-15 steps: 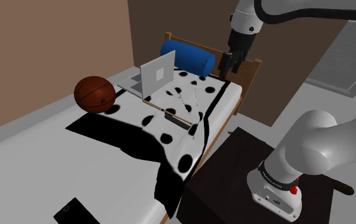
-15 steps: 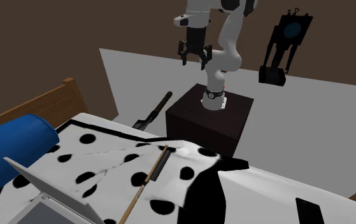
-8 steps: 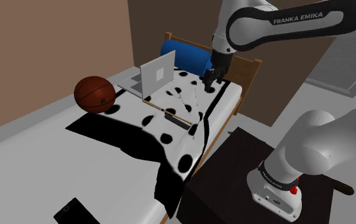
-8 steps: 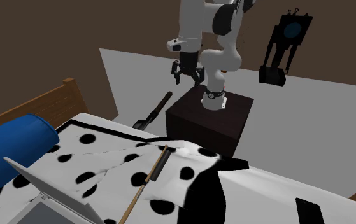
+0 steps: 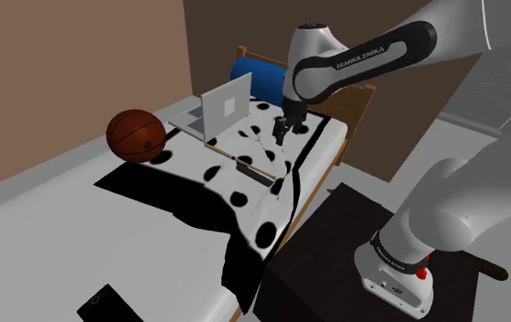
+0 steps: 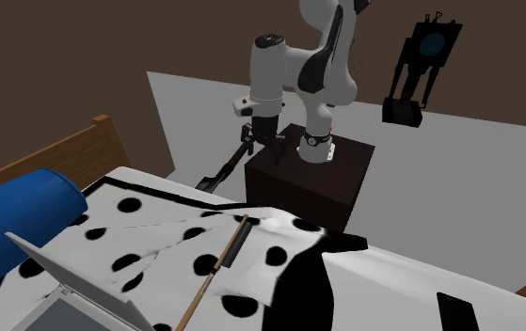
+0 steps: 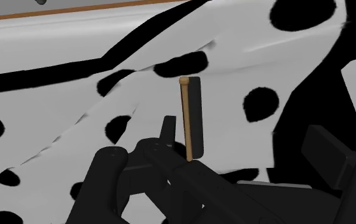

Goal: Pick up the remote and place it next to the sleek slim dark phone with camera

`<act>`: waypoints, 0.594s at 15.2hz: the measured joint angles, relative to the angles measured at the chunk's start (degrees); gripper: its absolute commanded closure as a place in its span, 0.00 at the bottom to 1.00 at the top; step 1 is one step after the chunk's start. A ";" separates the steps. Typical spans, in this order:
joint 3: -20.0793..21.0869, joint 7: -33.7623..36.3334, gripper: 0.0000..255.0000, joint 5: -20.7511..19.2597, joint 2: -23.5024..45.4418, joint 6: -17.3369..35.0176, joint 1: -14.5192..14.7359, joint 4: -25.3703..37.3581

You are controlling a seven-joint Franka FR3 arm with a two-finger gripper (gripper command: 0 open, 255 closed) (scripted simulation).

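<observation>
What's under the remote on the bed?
The dark remote lies on a white blanket with black spots, right beside a thin wooden stick. Whatever is beneath the blanket there is covered, so I cannot tell.

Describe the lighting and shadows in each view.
Shoulder view: even light, the arm shades softly from white to grey. Second exterior view: dimmer, and the remote casts no clear shadow. Wrist view: flat bright light on the blanket, no glare.
</observation>
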 measured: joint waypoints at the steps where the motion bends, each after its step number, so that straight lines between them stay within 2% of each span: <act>1: -0.03 0.00 0.00 -0.07 2.41 2.23 0.03 0.13; 9: -0.13 -0.31 0.00 -0.53 20.66 14.74 0.18 5.89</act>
